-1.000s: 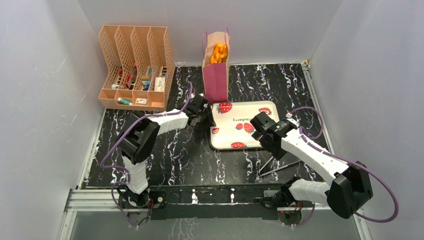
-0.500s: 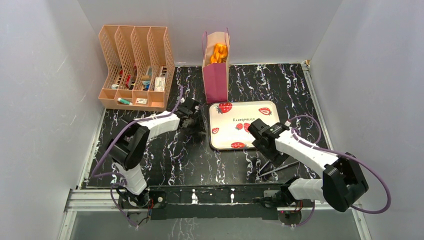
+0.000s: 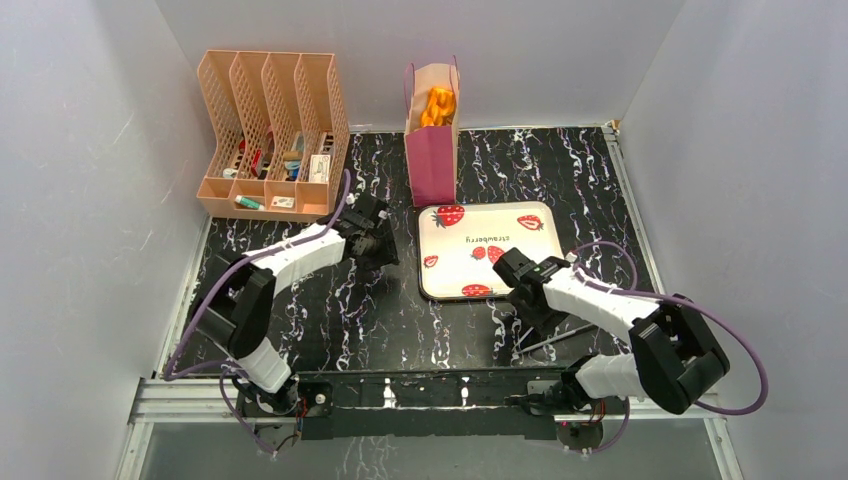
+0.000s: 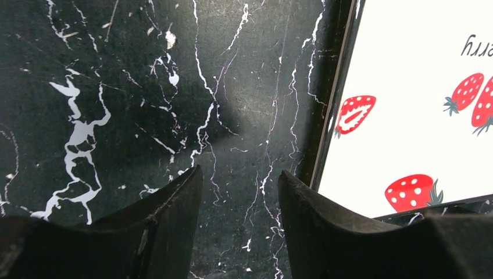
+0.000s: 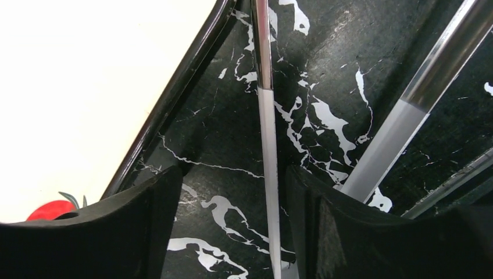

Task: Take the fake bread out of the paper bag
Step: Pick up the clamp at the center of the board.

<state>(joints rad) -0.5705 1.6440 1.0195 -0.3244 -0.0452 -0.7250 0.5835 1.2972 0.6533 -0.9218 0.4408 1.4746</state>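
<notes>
The paper bag (image 3: 432, 140) stands upright at the back of the table, cream with a magenta side. Golden-orange fake bread (image 3: 438, 104) shows in its open top. My left gripper (image 3: 374, 240) hovers low over the black marble table, left of the strawberry tray and in front of the bag. In the left wrist view the left gripper (image 4: 239, 195) is open with only bare table between its fingers (image 4: 174, 221). My right gripper (image 3: 527, 298) is off the tray's near right corner. It (image 5: 232, 192) is open, astride one thin arm of the metal tongs (image 5: 267, 133).
A white tray with strawberry prints (image 3: 500, 262) lies in the middle of the table, its edge in both wrist views (image 4: 407, 87) (image 5: 87, 70). The metal tongs (image 3: 556, 336) lie near the right arm. A peach file rack (image 3: 268, 135) with small items stands back left.
The left arm has swung left, away from the tray's corner, its jaws a little wider. The right arm has drawn back off the tray to the tongs, its jaws narrowing.
</notes>
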